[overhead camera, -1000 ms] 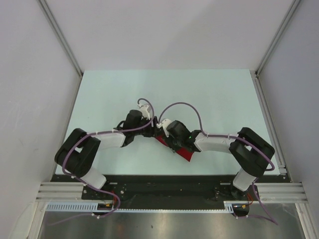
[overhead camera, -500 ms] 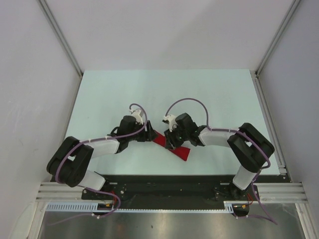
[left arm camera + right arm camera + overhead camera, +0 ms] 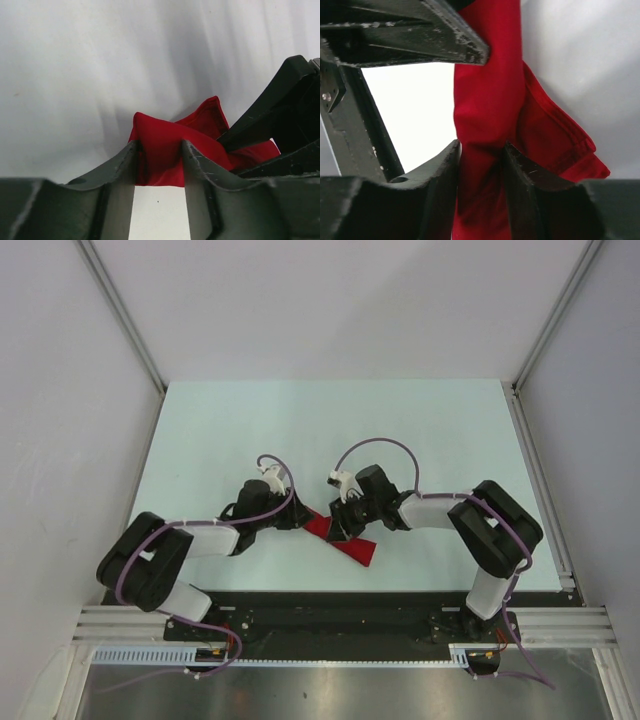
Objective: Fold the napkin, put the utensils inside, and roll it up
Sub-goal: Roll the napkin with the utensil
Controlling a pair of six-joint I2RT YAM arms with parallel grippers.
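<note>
The red napkin (image 3: pixel 350 543) lies as a narrow bundle near the table's front middle, slanting down to the right. My left gripper (image 3: pixel 305 519) comes in from the left and is closing on the bundle's upper left end (image 3: pixel 160 150), which fills the gap between its fingers. My right gripper (image 3: pixel 342 524) comes in from the right, partly open around the napkin (image 3: pixel 487 100) a little further along, the cloth between its pads. The two grippers nearly touch; the right one's dark fingers (image 3: pixel 270 115) show in the left wrist view. The utensils are hidden.
The pale green table (image 3: pixel 400 430) is enclosed by white walls with metal rails at the left (image 3: pixel 125 320) and right (image 3: pixel 555 320). Both arm bases and a black rail (image 3: pixel 330 615) sit just below the napkin at the near edge.
Both grippers moved slightly toward the near edge. More of the napkin's near end now shows. The left jaws narrowed onto the cloth.
</note>
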